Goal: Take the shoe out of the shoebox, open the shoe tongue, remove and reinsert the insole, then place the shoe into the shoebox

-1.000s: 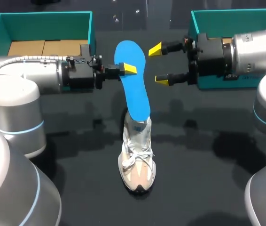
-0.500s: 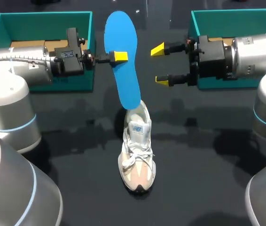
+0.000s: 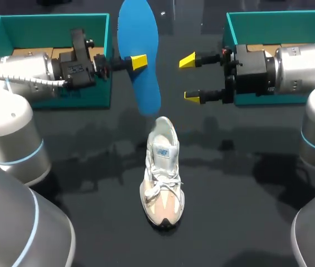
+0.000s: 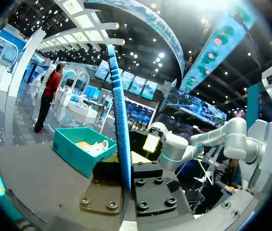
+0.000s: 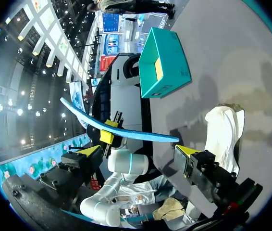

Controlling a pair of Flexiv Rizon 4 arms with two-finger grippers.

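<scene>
My left gripper [image 3: 138,61] pinches one flat, smooth blue insole [image 3: 138,28]; right gripper [image 3: 189,78] is spread wide. One silvery lace-up shoe [image 3: 162,178] on the table, another shoe in the right box, two rectangular teal boxes [image 3: 52,18].

Bare table [image 3: 230,211] left, right and near of the shoe [image 3: 162,172] — raised insole [image 3: 139,55] blocks the far middle, left box [image 3: 52,17] and right box [image 3: 280,13] wall the far corners.
</scene>
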